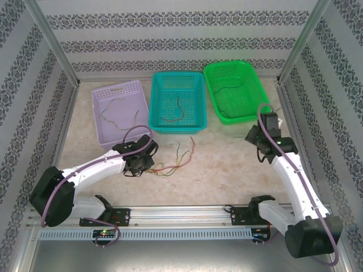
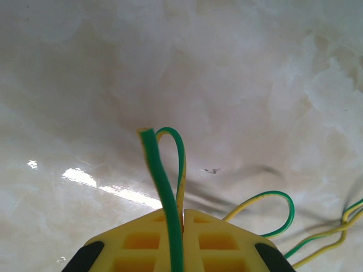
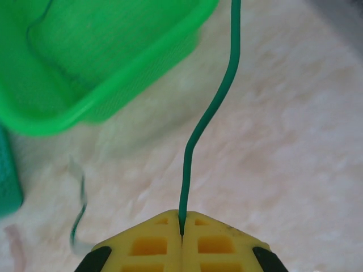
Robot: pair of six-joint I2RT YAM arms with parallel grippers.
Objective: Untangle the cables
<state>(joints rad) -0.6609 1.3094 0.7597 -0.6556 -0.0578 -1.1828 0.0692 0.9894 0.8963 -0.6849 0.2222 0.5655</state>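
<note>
2 thin strands are pinched right now: my left end effector is clamped on a green-yellow cable low over the counter, beside the loose cables lying in front of the teal basket. My right end effector is closed on a green cable just outside the green basket. I judge a left pull could drag the whole knot along, and either strand could slip free.
</note>
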